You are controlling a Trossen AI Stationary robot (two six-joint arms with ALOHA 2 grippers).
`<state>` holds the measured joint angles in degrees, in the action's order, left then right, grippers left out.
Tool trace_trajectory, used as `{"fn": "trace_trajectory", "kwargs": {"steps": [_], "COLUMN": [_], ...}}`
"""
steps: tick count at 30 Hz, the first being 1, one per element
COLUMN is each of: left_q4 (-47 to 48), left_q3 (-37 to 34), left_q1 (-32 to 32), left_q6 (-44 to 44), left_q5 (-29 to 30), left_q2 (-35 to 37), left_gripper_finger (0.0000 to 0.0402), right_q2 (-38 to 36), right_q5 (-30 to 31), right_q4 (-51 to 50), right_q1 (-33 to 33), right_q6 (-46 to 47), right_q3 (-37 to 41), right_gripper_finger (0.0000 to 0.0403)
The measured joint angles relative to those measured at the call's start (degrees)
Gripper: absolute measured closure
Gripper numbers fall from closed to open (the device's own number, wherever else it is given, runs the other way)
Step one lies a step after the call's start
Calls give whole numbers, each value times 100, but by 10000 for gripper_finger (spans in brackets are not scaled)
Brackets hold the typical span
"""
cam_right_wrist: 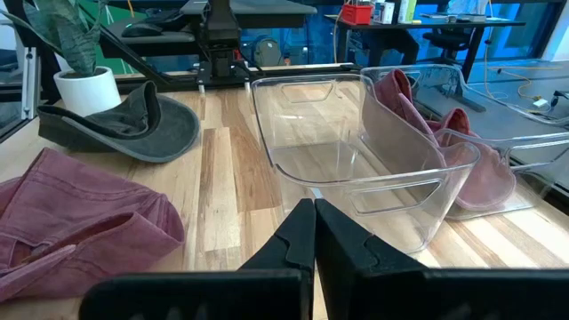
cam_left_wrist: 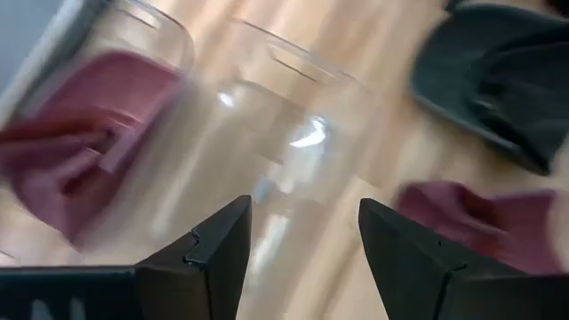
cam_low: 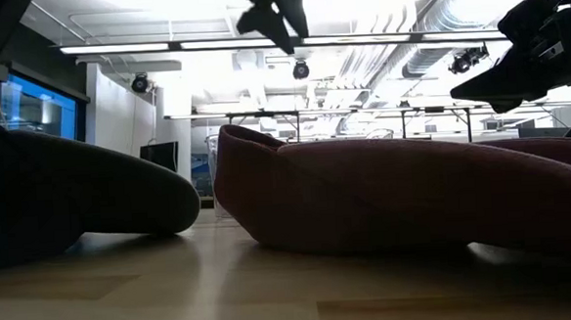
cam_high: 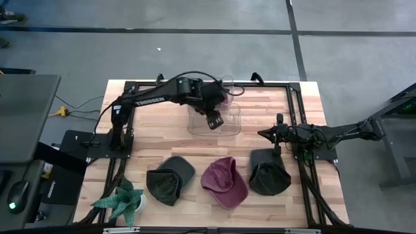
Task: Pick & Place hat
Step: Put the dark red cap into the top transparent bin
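Observation:
Three hats lie crown-up on the table's near half: a grey-green one (cam_high: 170, 179), a maroon one (cam_high: 224, 181) and a dark one (cam_high: 270, 172). Two clear bins stand one behind the other at the far middle. The farther bin (cam_high: 229, 86) holds another maroon hat (cam_right_wrist: 471, 156), and nothing shows in the nearer bin (cam_right_wrist: 356, 151). My left gripper (cam_high: 214, 119) hangs open above the nearer bin (cam_left_wrist: 293, 133), touching nothing. My right gripper (cam_high: 268, 133) is shut and hovers right of the bins, above the dark hat's far side (cam_right_wrist: 313, 222).
A potted plant (cam_high: 123, 203) stands at the table's near left corner. Black frame rails (cam_high: 296, 110) run along the table's left, right and far sides. Bare wood (cam_high: 162, 136) lies between the bins and the row of hats.

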<state>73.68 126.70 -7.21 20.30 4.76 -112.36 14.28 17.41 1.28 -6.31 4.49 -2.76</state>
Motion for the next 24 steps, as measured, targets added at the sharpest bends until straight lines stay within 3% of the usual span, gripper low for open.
{"fn": "trace_trajectory", "kwargs": {"steps": [11, 24], "left_q4": [872, 1399], "left_q3": [259, 262], "left_q1": [644, 1875], "left_q6": [915, 1864], "left_q5": [-34, 117], "left_q2": [229, 461], "left_gripper_finger": [202, 202], "right_q2": [-2, 0], "right_q5": [2, 0], "right_q4": [0, -2], "right_q1": [2, 2], "right_q6": [0, 0], "right_q3": [0, 0], "right_gripper_finger": [402, 402]}}
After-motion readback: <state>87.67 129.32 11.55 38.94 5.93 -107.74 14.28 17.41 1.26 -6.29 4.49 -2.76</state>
